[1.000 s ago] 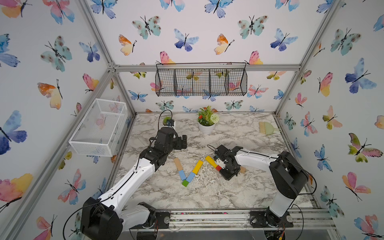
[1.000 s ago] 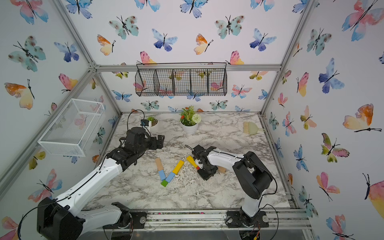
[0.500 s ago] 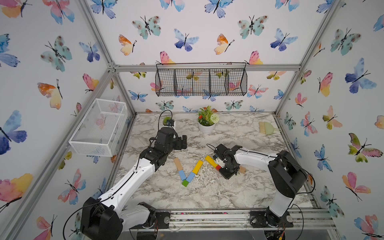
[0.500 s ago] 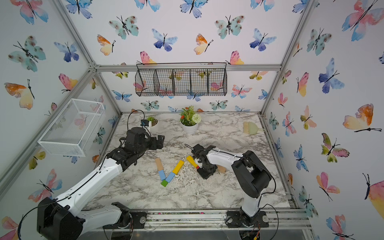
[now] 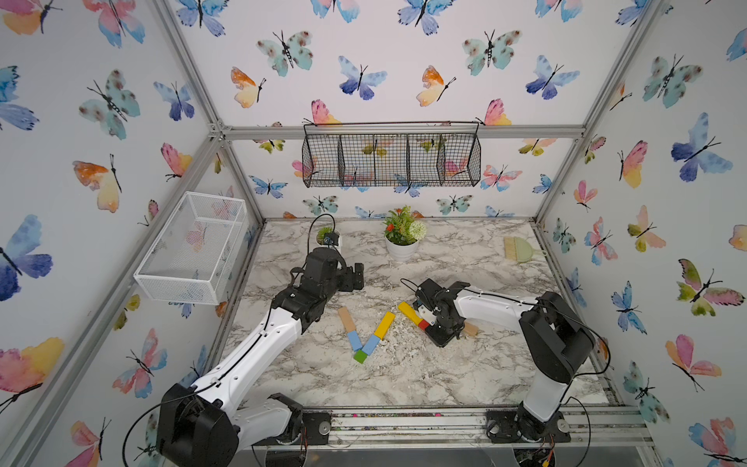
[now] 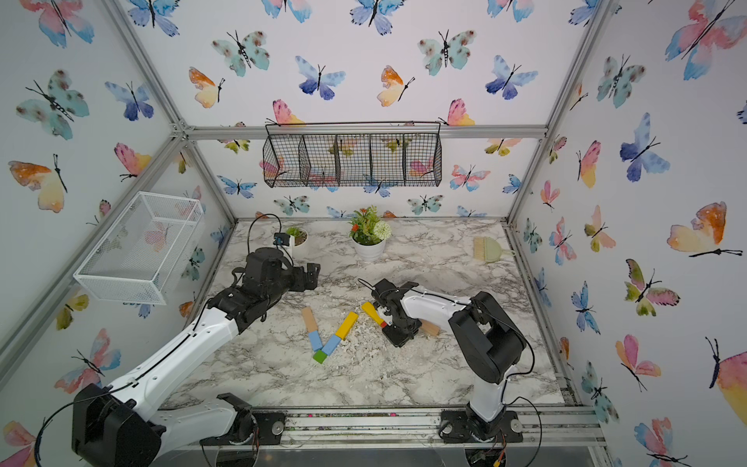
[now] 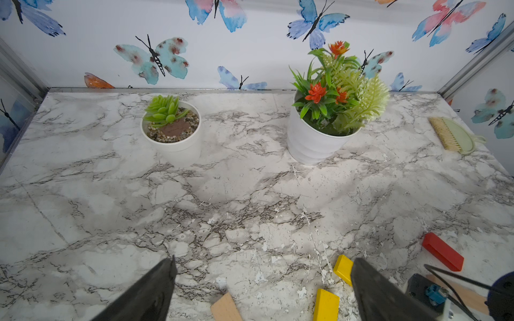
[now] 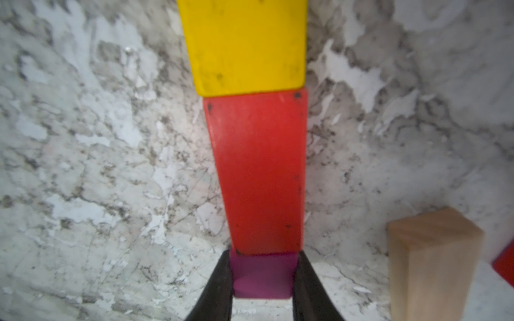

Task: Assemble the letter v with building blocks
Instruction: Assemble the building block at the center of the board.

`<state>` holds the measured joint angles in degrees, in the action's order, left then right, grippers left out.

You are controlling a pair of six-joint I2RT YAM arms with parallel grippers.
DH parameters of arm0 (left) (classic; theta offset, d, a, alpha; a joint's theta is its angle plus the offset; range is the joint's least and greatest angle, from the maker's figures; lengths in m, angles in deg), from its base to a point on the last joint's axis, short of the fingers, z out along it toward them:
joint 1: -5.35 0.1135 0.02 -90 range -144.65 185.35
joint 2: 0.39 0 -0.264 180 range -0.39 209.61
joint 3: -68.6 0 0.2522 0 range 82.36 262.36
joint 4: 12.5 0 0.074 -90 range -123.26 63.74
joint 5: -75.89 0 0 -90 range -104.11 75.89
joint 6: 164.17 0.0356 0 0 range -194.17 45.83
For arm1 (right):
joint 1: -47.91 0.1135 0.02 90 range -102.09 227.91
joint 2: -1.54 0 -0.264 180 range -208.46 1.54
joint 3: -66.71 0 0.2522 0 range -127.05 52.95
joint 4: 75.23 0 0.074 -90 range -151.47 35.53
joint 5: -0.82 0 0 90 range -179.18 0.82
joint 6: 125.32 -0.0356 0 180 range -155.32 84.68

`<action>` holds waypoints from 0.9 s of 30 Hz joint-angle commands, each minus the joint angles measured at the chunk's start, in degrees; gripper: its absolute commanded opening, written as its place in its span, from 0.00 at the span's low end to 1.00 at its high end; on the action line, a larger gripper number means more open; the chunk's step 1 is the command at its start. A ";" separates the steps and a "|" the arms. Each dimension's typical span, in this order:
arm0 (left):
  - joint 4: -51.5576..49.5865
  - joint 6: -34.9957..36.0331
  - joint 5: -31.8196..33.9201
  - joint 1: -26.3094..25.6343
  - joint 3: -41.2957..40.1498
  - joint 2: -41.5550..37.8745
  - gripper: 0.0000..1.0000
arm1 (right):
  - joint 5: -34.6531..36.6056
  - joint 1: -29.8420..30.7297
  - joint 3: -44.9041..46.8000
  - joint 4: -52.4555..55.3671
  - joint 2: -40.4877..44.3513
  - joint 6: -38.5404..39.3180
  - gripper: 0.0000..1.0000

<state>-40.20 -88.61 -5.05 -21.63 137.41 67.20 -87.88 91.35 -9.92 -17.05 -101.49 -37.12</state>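
Observation:
A V of building blocks lies mid-table in both top views: a tan bar and a light blue bar slant down to a green cube, and a blue bar and a yellow bar rise from it. To its right, a yellow bar and a red bar lie end to end. My right gripper is shut on a magenta cube that touches the red bar's end. My left gripper hovers open and empty behind the V.
A loose tan block stands close beside the right gripper, with another red bar past it. At the back stand a succulent pot, a flowering plant and a brush. A white wire basket hangs left.

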 commanded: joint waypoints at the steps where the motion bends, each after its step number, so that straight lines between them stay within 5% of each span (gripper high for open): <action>1: 0.64 0.02 -1.06 0.38 -0.62 -0.97 0.98 | 0.83 -0.30 0.72 -3.43 -3.07 0.66 0.29; 9: 0.66 0.02 -1.21 0.44 -0.58 -0.89 0.98 | 1.17 -0.35 0.47 -3.20 -2.23 0.15 0.48; 22: 0.66 0.02 -1.16 0.62 -0.55 -0.83 0.98 | 0.81 -0.31 0.48 -4.23 7.57 -7.09 0.63; 27: 0.66 0.02 -1.50 0.68 -0.55 -0.71 0.98 | 8.63 -0.43 1.96 -5.53 11.59 -11.13 0.73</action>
<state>-40.20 -88.61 -5.25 -21.33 137.41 67.20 -84.91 91.33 -9.16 -21.57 -91.37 -44.62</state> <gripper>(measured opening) 0.983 0.714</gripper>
